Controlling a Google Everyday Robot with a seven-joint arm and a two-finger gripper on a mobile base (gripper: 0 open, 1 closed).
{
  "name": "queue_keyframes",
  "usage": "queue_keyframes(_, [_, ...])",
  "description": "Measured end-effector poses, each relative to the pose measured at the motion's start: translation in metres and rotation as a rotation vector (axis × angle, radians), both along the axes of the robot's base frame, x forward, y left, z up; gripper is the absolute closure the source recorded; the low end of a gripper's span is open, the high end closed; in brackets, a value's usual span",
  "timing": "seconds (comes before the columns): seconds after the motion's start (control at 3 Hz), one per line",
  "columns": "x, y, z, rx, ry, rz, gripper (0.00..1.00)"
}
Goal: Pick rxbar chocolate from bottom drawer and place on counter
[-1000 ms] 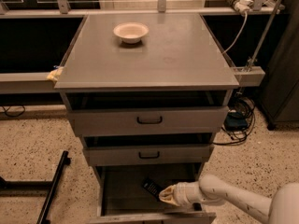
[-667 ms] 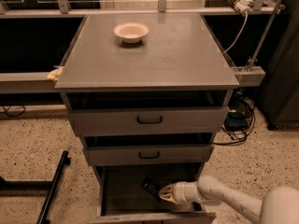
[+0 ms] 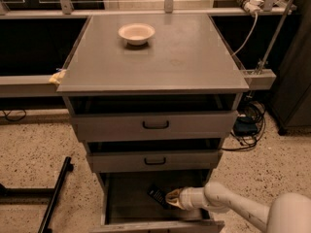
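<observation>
The bottom drawer [image 3: 127, 199] stands pulled open toward the near side, below two shallower drawers. The rxbar chocolate [image 3: 157, 196] lies on the drawer floor, near the centre. The gripper [image 3: 173, 198] reaches in from the right, its tip at the bar's right end. I cannot tell whether it is spread or pinching. A pale bowl [image 3: 136, 33] sits toward the back of the grey tabletop [image 3: 189, 57].

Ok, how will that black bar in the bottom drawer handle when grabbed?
The rxbar chocolate lies flat and thin, so probably light and apt to skid across the bottom drawer floor if nudged. Its dark wrapper may be slick. The claw sits at its right end.
</observation>
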State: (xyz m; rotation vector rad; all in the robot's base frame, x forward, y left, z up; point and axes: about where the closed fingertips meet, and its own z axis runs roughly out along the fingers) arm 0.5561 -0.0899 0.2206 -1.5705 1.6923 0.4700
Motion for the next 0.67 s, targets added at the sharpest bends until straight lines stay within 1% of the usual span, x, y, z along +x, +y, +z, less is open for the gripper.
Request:
queue_keyframes(0.33, [0.019,0.002,-0.006,-0.008,-0.016,-0.033,0.82])
queue_keyframes(0.67, [0.032,0.006,-0.013,-0.007,-0.012,-0.056,0.66])
